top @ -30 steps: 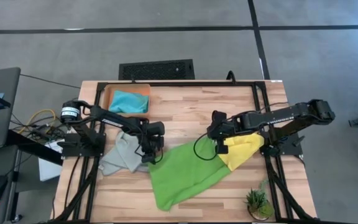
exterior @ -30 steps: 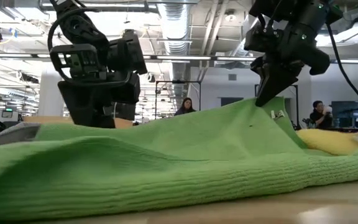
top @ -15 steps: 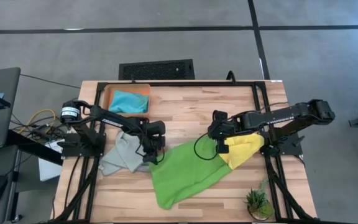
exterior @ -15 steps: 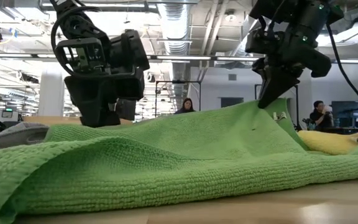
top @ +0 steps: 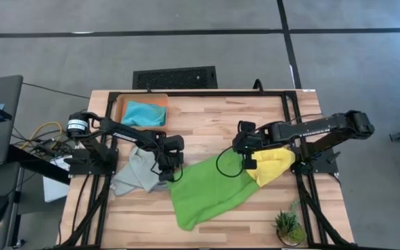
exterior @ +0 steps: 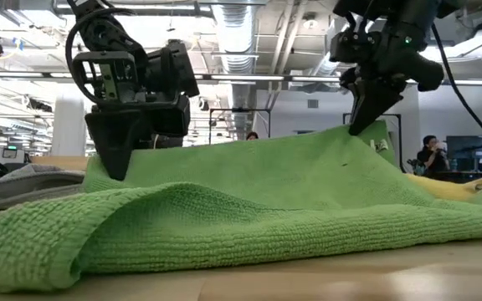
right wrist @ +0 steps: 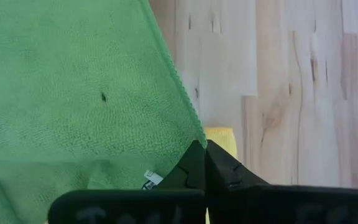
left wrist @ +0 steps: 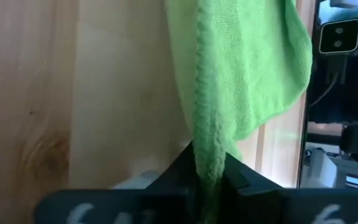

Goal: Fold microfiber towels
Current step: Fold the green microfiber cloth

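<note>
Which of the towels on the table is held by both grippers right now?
The lime green towel: left gripper and right gripper each pinch an edge. The grey towel and yellow towel lie loose; the turquoise towel sits in the orange tray.

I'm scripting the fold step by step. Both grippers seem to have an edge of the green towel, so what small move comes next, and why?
Probably lift both together. The left gripper and right gripper are each shut on the lime green towel, whose far end overlaps the yellow towel; lifting should free it to spread flat.

place: open lab/office hall | evidence: exposed ceiling ducts, monitors, seated person
</note>
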`<action>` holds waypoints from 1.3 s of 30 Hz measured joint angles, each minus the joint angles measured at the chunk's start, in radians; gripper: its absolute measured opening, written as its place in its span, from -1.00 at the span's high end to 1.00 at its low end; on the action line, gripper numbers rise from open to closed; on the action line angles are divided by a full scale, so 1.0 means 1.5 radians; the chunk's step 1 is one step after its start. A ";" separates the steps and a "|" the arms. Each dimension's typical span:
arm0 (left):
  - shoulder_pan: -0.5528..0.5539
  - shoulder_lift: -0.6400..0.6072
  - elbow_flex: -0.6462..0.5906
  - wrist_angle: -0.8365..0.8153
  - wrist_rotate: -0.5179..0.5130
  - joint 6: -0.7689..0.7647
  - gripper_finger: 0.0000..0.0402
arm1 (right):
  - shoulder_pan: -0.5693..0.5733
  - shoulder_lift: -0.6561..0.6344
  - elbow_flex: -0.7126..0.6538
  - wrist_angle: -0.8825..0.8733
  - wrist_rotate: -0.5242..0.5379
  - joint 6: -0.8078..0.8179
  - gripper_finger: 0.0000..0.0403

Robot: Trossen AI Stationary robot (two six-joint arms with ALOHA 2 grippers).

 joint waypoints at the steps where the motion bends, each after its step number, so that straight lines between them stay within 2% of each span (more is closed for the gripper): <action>1: 0.000 -0.003 0.004 -0.006 -0.005 0.000 0.97 | 0.000 0.000 0.003 0.000 0.000 0.000 0.95; 7: 0.000 -0.055 0.041 -0.077 -0.060 0.016 0.99 | 0.000 0.000 0.038 -0.037 0.055 0.000 0.96; 9: 0.000 -0.072 0.058 -0.113 -0.097 0.026 1.00 | 0.000 0.000 0.051 -0.047 0.088 0.000 0.95; 16: 0.002 -0.141 0.143 -0.252 -0.311 0.036 1.00 | -0.007 -0.001 0.103 -0.067 0.156 -0.005 0.95; 22: 0.001 -0.187 0.222 -0.295 -0.385 0.065 1.00 | -0.006 0.000 0.151 -0.080 0.174 -0.019 0.94; 26: 0.001 -0.205 0.265 -0.350 -0.465 0.081 1.00 | -0.004 -0.001 0.172 -0.085 0.248 -0.041 0.96; 31: 0.001 -0.205 0.312 -0.386 -0.665 0.078 1.00 | -0.010 -0.001 0.189 -0.085 0.400 -0.036 0.96; 33: 0.002 -0.205 0.320 -0.387 -0.723 0.079 1.00 | -0.011 -0.001 0.193 -0.085 0.440 -0.039 0.96; 39: 0.001 -0.205 0.331 -0.386 -0.770 0.094 1.00 | -0.009 0.000 0.194 -0.084 0.456 -0.040 0.95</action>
